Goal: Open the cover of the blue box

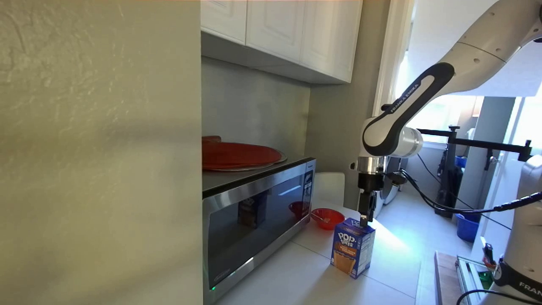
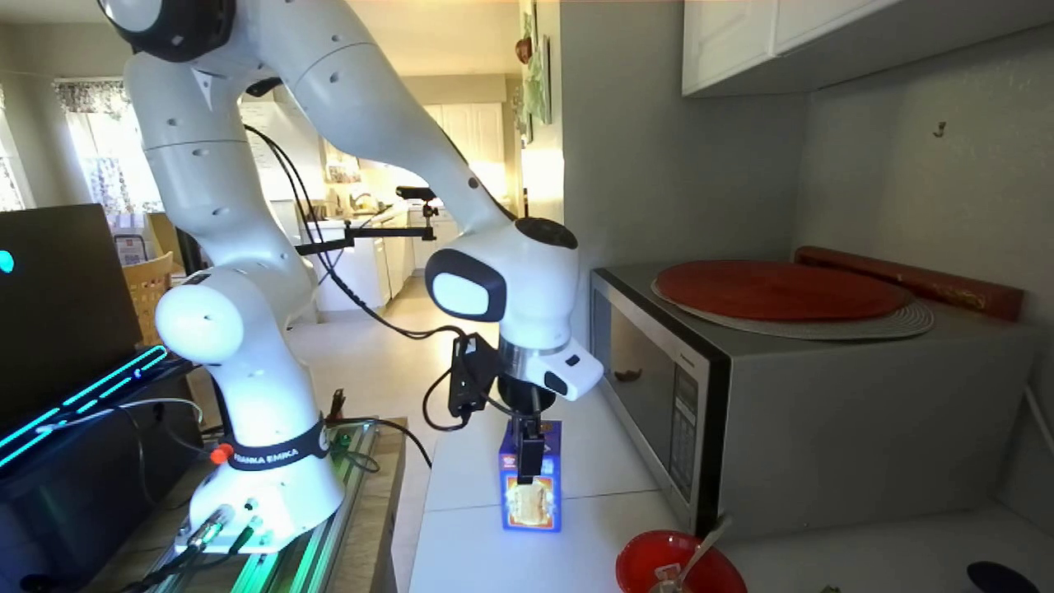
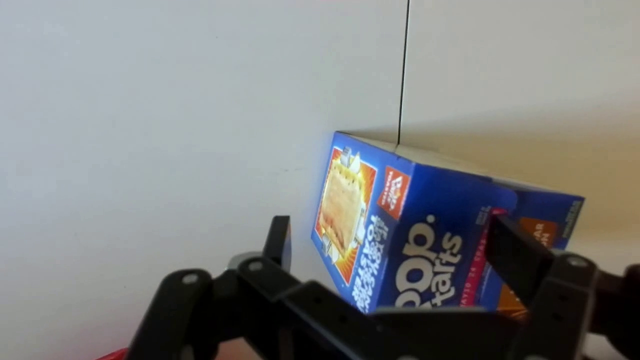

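The blue box stands upright on the white counter, also in an exterior view and the wrist view. Its cover, the printed top, lies flat and looks closed. It shows small in an exterior view. My gripper is open and empty, pointing down at the box's top. In the wrist view one fingertip overlaps the cover near a pink strip and the other is off beyond the box's side. In both exterior views the gripper is right at the top; contact cannot be told.
A red bowl with a spoon sits near the box, also in an exterior view. A microwave stands beside it with red placemats on top. White cabinets hang above. A dark object lies on the counter.
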